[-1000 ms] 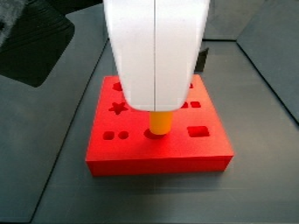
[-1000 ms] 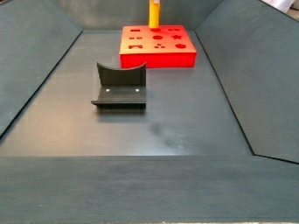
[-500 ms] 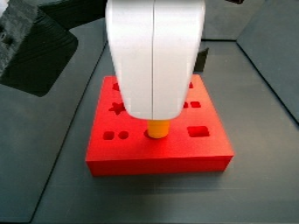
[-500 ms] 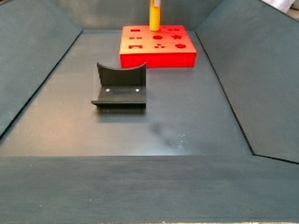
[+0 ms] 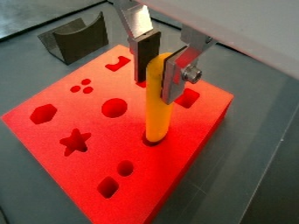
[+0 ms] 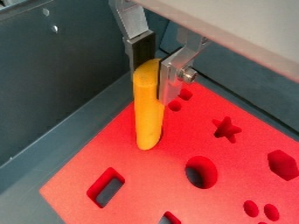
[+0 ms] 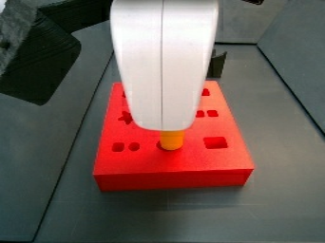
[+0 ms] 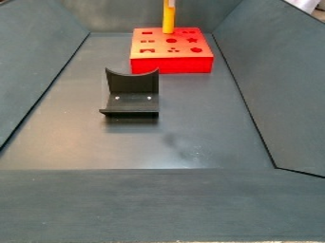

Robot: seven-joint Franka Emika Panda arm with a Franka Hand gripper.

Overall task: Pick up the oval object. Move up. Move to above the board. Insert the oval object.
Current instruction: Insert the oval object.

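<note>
The oval object (image 5: 156, 105), pinched upright near its top by the gripper (image 5: 162, 68), is held with its lower end just over a cut-out of the board (image 5: 70, 105); any tilt could jam it against the slot's edge.

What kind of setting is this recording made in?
Likely a lab test cell: a bare grey walled bin, a red shape-sorting board, a dark fixture, and the pincer gripping an oval peg over the board.
</note>
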